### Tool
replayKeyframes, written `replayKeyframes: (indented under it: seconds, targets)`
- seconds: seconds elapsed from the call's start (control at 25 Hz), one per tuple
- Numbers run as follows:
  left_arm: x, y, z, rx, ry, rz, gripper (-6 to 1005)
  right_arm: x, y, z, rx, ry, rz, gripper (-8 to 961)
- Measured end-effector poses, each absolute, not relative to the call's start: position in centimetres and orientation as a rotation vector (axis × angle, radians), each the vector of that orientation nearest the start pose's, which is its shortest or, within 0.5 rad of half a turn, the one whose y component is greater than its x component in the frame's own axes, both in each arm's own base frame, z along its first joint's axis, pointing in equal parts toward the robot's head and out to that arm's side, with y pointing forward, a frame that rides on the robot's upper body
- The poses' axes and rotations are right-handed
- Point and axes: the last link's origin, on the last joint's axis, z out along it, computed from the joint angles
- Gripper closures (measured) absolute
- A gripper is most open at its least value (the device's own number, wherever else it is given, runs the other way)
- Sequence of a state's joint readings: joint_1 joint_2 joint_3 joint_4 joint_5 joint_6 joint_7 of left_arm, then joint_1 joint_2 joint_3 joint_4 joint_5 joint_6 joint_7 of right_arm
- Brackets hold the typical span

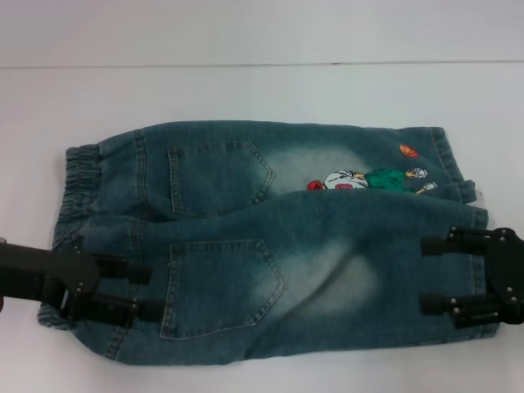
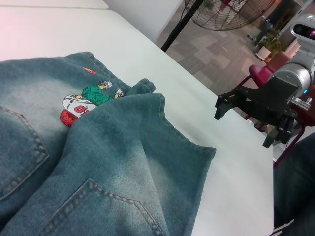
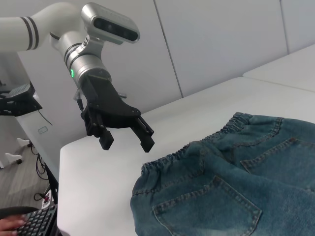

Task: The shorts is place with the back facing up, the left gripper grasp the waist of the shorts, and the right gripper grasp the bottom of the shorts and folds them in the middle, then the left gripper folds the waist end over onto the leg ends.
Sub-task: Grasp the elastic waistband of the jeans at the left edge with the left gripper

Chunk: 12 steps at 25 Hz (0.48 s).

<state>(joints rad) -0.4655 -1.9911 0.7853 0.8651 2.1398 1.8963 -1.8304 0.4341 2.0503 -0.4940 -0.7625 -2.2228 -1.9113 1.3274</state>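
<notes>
One pair of shorts (image 1: 270,246) with two pockets lies between two open claws, left (image 1: 151,291) and right (image 1: 422,274).

Faded blue-green denim shorts (image 1: 270,246): coarse woven cloth, whitish worn patches, raised stitched seams, a gathered ruffled waistband (image 1: 75,176) and glossy-threaded cartoon embroidery (image 1: 368,179). White tabletop (image 1: 246,90): smooth, matt. Black left gripper (image 3: 125,137): matt; arm housing (image 3: 101,22) satin silver and white.

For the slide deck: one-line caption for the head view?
Blue-green faded denim shorts lie back-up on white table; open left gripper over waist, open right gripper over leg hems.
</notes>
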Motion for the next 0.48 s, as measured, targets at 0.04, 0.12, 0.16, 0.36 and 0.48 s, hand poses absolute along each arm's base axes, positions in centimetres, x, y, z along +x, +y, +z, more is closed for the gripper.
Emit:
replayKeyframes:
  seconds: [0.04, 0.12, 0.16, 0.36, 0.48]
  targets:
    - [-27.06, 28.79, 4.54, -2.977, -1.093, -0.442, 154, 29.36, 26.82, 3.77, -2.883, 0.616, 0.692, 7]
    - [-27.06, 28.78, 4.54, -2.977, -1.094, -0.442, 155, 29.35, 26.83, 3.80, -2.883, 0.615, 0.691, 7]
    - [-27.07, 28.78, 4.54, -2.976, -1.094, -0.441, 156, 29.35, 26.84, 3.80, -2.883, 0.614, 0.691, 7]
    - [-27.12, 28.77, 4.47, -2.975, -1.097, -0.437, 160, 29.34, 26.84, 3.79, -2.883, 0.614, 0.691, 7]
    - [-27.08, 28.77, 4.47, -2.974, -1.102, -0.439, 163, 29.31, 26.87, 3.81, -2.883, 0.612, 0.690, 7]
